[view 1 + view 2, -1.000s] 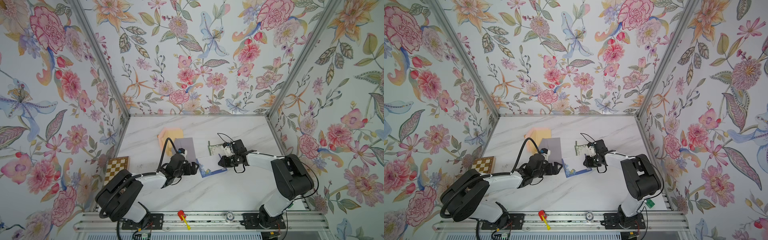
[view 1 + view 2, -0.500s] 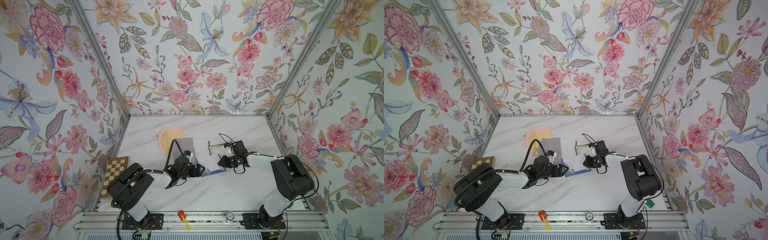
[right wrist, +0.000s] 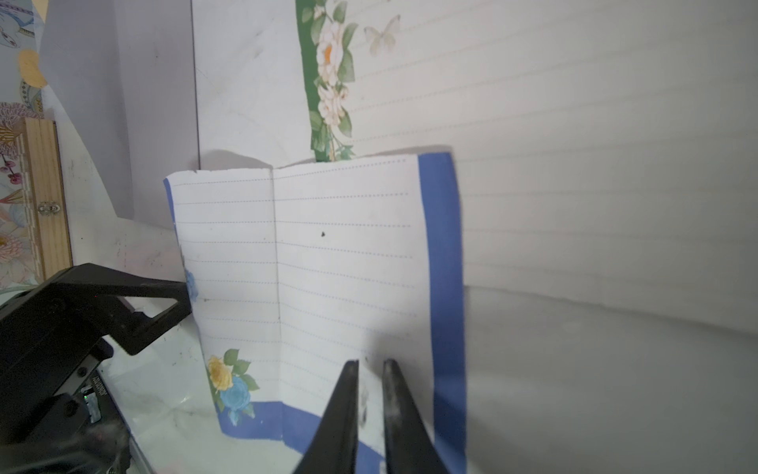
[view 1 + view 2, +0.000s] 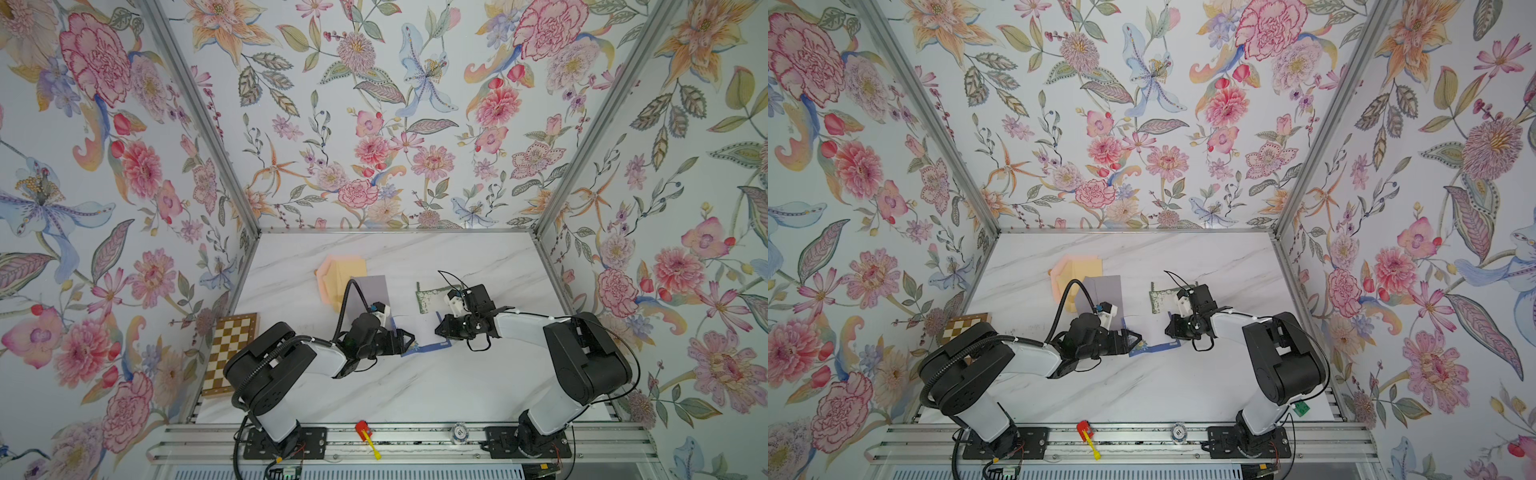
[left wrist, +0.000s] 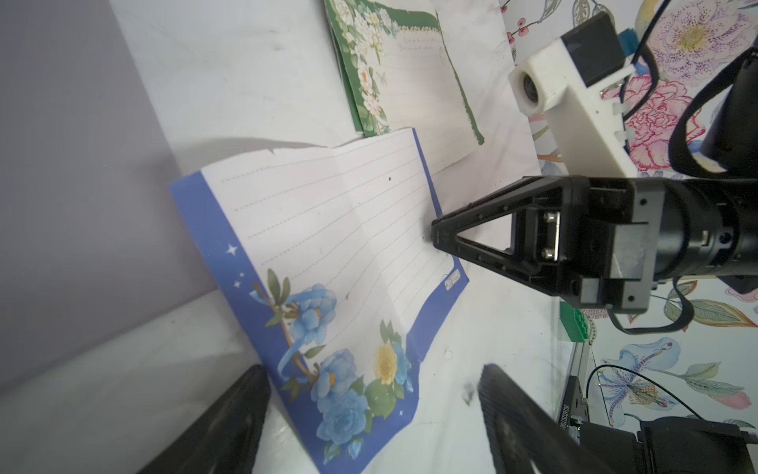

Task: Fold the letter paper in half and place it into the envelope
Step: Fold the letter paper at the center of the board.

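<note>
Over the last second the left claw [image 4: 409, 341] had swung in from the left across the worktop [image 4: 415, 386], and its jaws now reached the left edge of the letter paper [image 4: 427, 332]. A second earlier it had stood clear of the sheet. It was wide open, slightly narrower than before, and the left wrist view showed the flowered near-left corner between its fingers, with nothing yet gripped. The right claw [image 5: 437, 239] had hardly moved. Its fingers [image 3: 348, 394] were nearly closed, with only a thin gap between them, and their tips rested on the paper beside its right blue border; it seemed to pin the sheet rather than pinch it. The paper lay in the middle of the worktop between the two claws. In both wrist views its left half stood up off the surface, bending along a centre crease. In the top views the sheet looked narrower than it had a second before. By my reading the fold was only starting: the right side was anchored and the left side was ready to be taken and carried over. The sheet was not yet halved. The peach envelope [image 4: 332, 276] lay far left, partly under a lavender sheet [image 4: 370, 286] and well apart from the paper, so insertion was still some way off.
</note>
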### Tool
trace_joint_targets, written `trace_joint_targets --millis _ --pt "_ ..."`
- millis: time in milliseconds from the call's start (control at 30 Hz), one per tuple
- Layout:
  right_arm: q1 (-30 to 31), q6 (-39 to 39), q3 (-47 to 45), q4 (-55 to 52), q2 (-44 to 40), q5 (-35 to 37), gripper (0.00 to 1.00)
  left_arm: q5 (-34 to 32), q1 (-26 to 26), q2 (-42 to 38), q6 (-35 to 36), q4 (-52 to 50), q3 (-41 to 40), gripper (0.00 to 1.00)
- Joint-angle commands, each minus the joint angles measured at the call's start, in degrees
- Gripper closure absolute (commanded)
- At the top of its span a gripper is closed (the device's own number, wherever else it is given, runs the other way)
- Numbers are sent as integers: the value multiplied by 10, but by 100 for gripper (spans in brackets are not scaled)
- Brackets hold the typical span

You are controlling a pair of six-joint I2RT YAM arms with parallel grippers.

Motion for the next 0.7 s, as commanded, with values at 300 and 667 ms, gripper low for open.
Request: trace_joint_targets --millis 300,667 --pt "13 33 -43 -78 48 37 86 13 -12 14 -3 -47 -3 15" --pt "13 39 -44 -71 62 34 86 33 -13 27 -13 5 -10 7"
